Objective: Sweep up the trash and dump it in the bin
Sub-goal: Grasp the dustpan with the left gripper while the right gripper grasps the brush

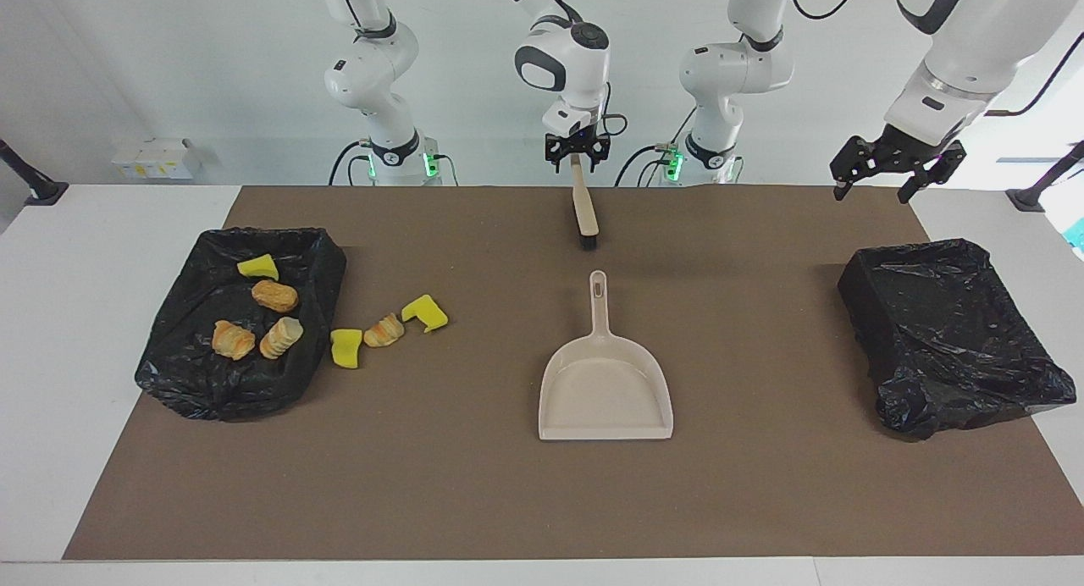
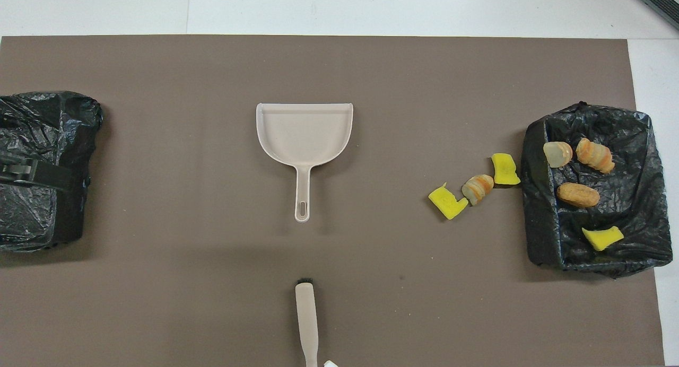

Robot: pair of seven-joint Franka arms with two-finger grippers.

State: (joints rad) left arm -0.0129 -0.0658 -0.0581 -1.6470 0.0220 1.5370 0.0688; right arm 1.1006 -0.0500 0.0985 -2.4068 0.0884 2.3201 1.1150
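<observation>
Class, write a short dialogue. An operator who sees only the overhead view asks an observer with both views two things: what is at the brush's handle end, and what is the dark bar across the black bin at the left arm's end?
Operator: My overhead view cuts the brush off at the bottom edge. What is at its handle end?
Observer: The right gripper is right at the handle end of the brush, with its arm coming down from above.
Operator: And the dark bar across the black bin?
Observer: That is the left gripper, open and holding nothing. It is up in the air over the bin, not touching it.
</observation>
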